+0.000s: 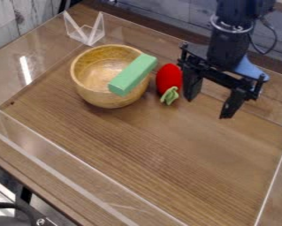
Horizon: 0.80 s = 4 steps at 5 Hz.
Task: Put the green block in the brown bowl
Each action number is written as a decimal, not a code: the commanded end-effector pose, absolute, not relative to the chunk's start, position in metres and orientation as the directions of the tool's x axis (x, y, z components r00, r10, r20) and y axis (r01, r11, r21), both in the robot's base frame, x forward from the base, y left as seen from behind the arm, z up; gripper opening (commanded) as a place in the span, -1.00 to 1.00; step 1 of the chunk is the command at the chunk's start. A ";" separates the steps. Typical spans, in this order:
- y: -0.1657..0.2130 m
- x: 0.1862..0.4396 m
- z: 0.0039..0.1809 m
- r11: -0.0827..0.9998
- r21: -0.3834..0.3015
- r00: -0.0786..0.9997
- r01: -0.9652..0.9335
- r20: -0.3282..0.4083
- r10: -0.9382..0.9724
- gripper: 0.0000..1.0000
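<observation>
The brown bowl (108, 76) stands on the wooden table at the left. A light green block (133, 73) lies slanted across the bowl's right rim, neither end down inside the bowl. To the right of the bowl my black gripper (211, 95) hangs pointing down, open, with nothing between its fingers. It is apart from both the block and the bowl.
A red strawberry toy (168, 81) with green leaves lies between the bowl and my gripper. A clear plastic wall (60, 181) rings the table. A small clear stand (84, 30) sits at the back left.
</observation>
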<state>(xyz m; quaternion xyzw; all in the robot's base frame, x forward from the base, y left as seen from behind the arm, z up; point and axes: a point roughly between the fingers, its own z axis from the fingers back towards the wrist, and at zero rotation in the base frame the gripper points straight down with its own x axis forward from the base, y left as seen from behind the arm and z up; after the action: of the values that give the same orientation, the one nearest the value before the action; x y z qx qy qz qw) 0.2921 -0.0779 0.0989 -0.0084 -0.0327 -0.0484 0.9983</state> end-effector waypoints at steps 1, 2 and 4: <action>-0.078 0.306 0.115 0.995 -0.013 0.988 0.095 0.124 -0.093 1.00; -0.082 0.316 0.118 0.996 -0.008 0.987 0.088 0.135 -0.086 1.00; -0.094 0.311 0.107 0.997 0.007 0.987 0.075 0.143 -0.075 1.00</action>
<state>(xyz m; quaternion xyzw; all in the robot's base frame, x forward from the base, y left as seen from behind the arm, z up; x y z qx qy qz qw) 0.3083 -0.0932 0.0938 0.0044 -0.0508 -0.0361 0.9980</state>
